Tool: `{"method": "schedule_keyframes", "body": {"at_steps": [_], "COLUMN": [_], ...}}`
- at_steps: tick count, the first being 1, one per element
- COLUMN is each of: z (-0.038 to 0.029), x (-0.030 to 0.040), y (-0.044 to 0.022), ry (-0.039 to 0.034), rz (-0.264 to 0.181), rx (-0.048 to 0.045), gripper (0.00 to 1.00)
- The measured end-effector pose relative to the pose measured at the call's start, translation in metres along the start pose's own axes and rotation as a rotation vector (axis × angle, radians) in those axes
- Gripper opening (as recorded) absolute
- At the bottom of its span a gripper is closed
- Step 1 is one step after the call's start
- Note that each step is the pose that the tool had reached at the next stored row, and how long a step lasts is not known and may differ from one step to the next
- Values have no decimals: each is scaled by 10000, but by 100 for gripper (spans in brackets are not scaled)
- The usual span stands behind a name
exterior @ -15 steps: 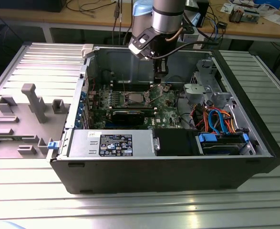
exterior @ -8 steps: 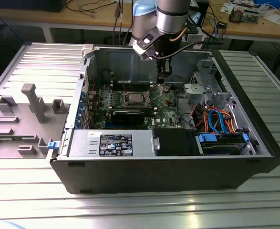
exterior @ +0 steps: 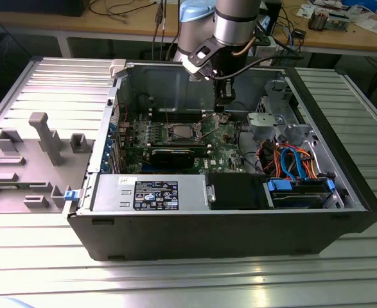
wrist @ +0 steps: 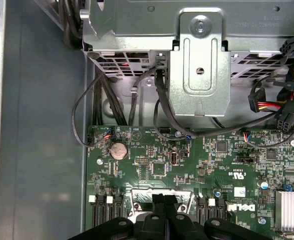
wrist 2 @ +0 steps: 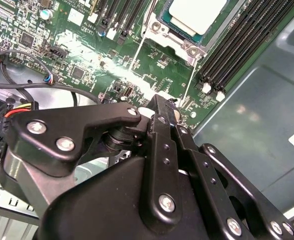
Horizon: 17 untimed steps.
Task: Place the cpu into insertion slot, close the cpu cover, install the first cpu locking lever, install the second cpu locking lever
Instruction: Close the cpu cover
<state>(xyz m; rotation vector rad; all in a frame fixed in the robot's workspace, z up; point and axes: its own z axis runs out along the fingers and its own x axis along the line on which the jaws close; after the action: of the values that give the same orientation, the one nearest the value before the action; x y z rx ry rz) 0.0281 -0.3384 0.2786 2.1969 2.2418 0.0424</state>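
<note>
The cpu (exterior: 178, 133) is seen lying flat in the insertion slot (wrist 2: 186, 47), at the middle of the exterior view; the gripper (exterior: 221, 115) is poised just beside it, toward that view's right, over the green board (exterior: 225, 146); the fingers (wrist: 158, 206) are pressed together, with nothing held.

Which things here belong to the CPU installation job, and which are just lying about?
Job in hand:
cpu
cpu cover framing it
tool over the motherboard

Lying about:
power supply box
coin cell battery
blue drive caddy
grey fixture tray beside the case
</note>
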Motion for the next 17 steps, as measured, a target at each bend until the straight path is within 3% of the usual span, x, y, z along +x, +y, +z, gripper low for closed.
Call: {"method": "schedule_keyframes", "body": {"at_steps": [17], "z": [1], "x": [-1], "y": [45], "ry": [1], "rz": [-1], "rx": [-1], "gripper": [11]}}
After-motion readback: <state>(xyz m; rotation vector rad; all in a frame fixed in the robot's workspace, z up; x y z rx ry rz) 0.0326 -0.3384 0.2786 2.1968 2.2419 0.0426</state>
